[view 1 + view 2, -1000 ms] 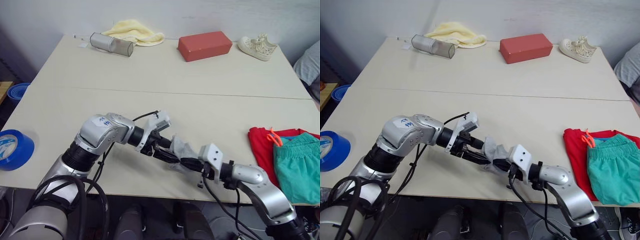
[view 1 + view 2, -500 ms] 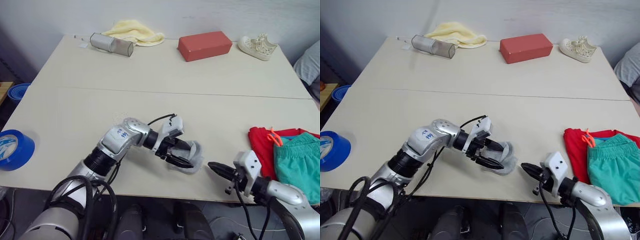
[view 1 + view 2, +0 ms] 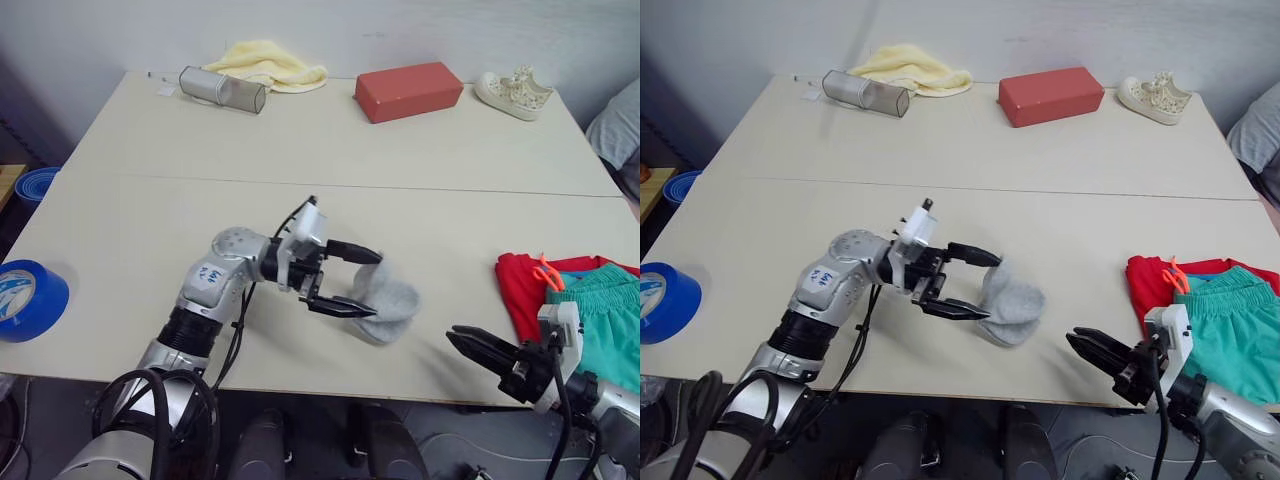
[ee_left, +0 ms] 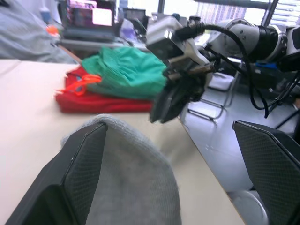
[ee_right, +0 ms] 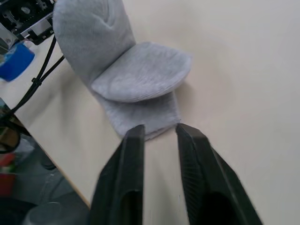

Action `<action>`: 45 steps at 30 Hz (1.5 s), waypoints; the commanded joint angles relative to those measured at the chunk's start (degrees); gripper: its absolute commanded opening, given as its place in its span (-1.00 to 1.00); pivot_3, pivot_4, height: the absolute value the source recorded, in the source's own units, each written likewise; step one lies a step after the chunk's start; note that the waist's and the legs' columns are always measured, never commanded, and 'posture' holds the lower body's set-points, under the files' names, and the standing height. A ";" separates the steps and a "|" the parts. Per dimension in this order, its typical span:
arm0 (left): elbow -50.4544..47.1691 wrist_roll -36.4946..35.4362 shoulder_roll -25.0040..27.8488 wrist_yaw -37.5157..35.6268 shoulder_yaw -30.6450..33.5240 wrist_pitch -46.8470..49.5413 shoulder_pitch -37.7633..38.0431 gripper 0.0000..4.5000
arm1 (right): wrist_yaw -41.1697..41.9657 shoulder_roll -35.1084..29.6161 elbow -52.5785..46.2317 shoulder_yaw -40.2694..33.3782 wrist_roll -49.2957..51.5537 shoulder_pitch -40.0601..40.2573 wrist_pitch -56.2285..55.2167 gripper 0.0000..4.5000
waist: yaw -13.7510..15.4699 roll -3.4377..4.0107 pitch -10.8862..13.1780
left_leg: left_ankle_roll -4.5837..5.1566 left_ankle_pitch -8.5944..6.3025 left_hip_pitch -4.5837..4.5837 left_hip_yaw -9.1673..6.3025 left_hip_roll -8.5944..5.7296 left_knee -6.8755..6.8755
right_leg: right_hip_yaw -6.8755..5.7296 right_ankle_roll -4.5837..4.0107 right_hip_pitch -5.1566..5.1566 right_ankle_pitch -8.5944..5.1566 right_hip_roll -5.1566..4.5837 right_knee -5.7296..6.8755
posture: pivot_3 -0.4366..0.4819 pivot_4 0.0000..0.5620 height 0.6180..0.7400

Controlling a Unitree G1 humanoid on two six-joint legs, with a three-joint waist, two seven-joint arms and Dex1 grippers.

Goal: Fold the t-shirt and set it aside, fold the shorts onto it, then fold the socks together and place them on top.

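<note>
Near the front edge of the table [image 3: 330,150], close to the middle: the socks [image 3: 388,305], light grey, one part folded up over the other. Beside them the left gripper [image 3: 352,283], fingers wide apart, one black finger above the socks and one below, the raised grey part between them. From the left wrist view, grey sock cloth [image 4: 131,183] right up against one dark finger pad [image 4: 82,161].

To the right, just inside the table's front edge, the right gripper [image 3: 478,346], pointing at the socks but well apart from them. Fingers only a little apart, with nothing between them, seen in the right wrist view [image 5: 159,136].

At the right edge of the table, the red t-shirt [image 3: 520,290] lying flat, with the green shorts [image 3: 605,320] on top and an orange drawstring [image 3: 545,272] at the waistband.

Along the back of the table: a yellow cloth [image 3: 268,62], a clear tube [image 3: 222,88], a red-brown block [image 3: 408,90] and a white sneaker [image 3: 514,93]. On the table on the left, a blue tape roll [image 3: 30,298].
</note>
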 commanded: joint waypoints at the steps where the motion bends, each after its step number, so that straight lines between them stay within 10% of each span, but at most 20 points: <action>1: -0.22 -0.40 1.22 -1.97 1.31 -0.57 -0.24 0.58 | -5.44 -3.44 1.57 -0.86 11.31 0.34 8.92 0.01 | 0.00 0.00 0.01 | 0.00 0.00 -0.01 0.01 0.00 0.00 | 0.00 0.00 0.00 0.00 0.01 0.00 | -0.05 -0.47 1.00; 7: -0.28 2.21 0.39 -1.63 -0.84 -0.60 0.75 -0.30 | -10.41 -3.57 2.82 0.21 14.06 -4.17 9.78 0.96 | 0.06 0.00 0.01 | 0.07 -0.01 -0.05 0.01 -0.06 -0.01 | 0.01 0.06 0.01 0.03 0.03 -0.11 | -0.05 -0.47 1.00; 9: -0.13 3.39 -0.38 -1.25 -2.21 -0.63 0.92 -0.58 | -10.62 -3.44 2.55 0.88 12.62 -4.76 9.43 1.00 | 0.18 0.00 0.01 | 0.10 -0.02 -0.11 0.00 -0.06 -0.01 | 0.00 0.11 0.00 0.06 0.06 -0.18 | -0.05 -0.47 1.00; 18: 2.02 4.56 -3.93 -0.75 -2.36 -3.09 0.04 -0.58 | -10.56 -1.37 -0.36 1.89 9.80 -2.49 7.57 1.00 | 0.28 0.00 0.01 | 0.31 -0.05 -0.34 0.00 -0.21 0.05 | -0.01 0.34 -0.11 0.16 0.09 -0.30 | -0.05 -0.47 1.00; 27: 2.14 -0.28 6.82 4.03 8.40 11.90 -0.80 -0.58 | -2.63 -1.14 -3.89 7.53 -11.46 -4.26 -8.68 1.00 | -0.32 0.03 0.03 | 0.28 -0.03 -0.27 0.00 -0.10 0.04 | -0.04 0.35 -0.11 0.17 0.13 -0.25 | -0.05 -0.47 1.00; 33: 3.66 -0.35 12.93 7.89 11.65 20.67 2.00 0.25 | 2.33 -0.59 -1.06 15.51 -23.01 -9.33 -16.96 1.00 | -0.04 0.04 0.04 | 0.25 -0.04 -0.29 0.02 -0.22 0.02 | -0.18 0.43 -0.13 0.13 0.18 -0.24 | -0.05 -0.47 1.00; 42: 0.74 -4.05 15.75 13.64 14.81 36.31 3.89 0.25 | 9.43 -1.81 2.93 20.03 -29.97 -11.73 -21.48 1.00 | -0.08 -0.01 0.07 | 0.03 0.09 -0.47 0.01 -0.28 0.17 | -0.15 0.46 -0.21 0.13 0.04 -0.20 | -0.05 -0.47 1.00; 45: 1.16 -3.36 15.39 16.39 15.28 37.77 3.95 0.60 | 11.16 -0.78 2.90 20.07 -29.58 -12.88 -22.73 0.83 | -0.08 -0.04 0.09 | 0.01 0.11 -0.41 -0.01 -0.24 0.16 | -0.13 0.46 -0.20 0.14 -0.01 -0.13 | -0.05 -0.47 1.00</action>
